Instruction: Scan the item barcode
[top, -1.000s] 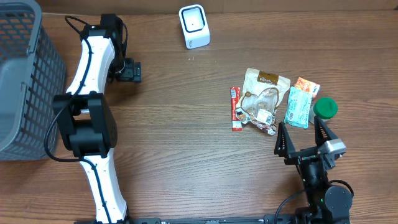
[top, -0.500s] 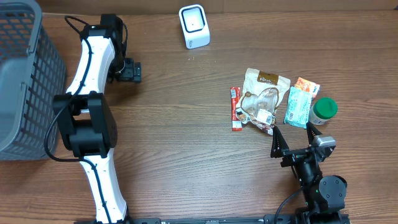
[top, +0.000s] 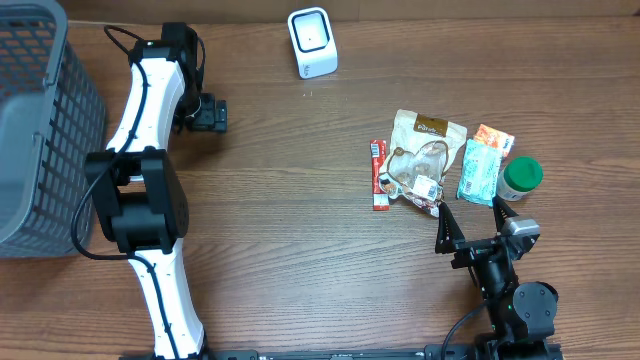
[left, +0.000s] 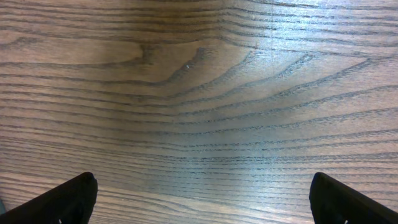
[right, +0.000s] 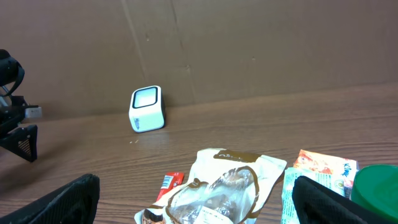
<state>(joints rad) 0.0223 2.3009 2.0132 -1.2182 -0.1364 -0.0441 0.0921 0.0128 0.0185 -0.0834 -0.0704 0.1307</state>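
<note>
A white barcode scanner (top: 312, 42) stands at the table's far edge, also seen as the scanner (right: 147, 109) in the right wrist view. Right of centre lie a red bar (top: 379, 174), a cream and brown pouch (top: 425, 160), a teal and orange packet (top: 482, 165) and a green-lidded jar (top: 522, 176). My right gripper (top: 470, 222) stands open just in front of them, its jaws empty; the pouch (right: 230, 180) lies between and beyond its fingertips. Far to the left, my left gripper (top: 212, 114) hangs open over bare wood, wide apart in the left wrist view (left: 202, 199).
A grey mesh basket (top: 80, 110) fills the far left corner. The left arm (top: 150, 110) stretches along the left side of the table. A brown cardboard wall (right: 249, 43) stands behind the scanner.
The right gripper shifted a little to the left and toward the near edge about a second ago, uncovering the green-lidded jar; it has held still since. The left arm has not moved.
</note>
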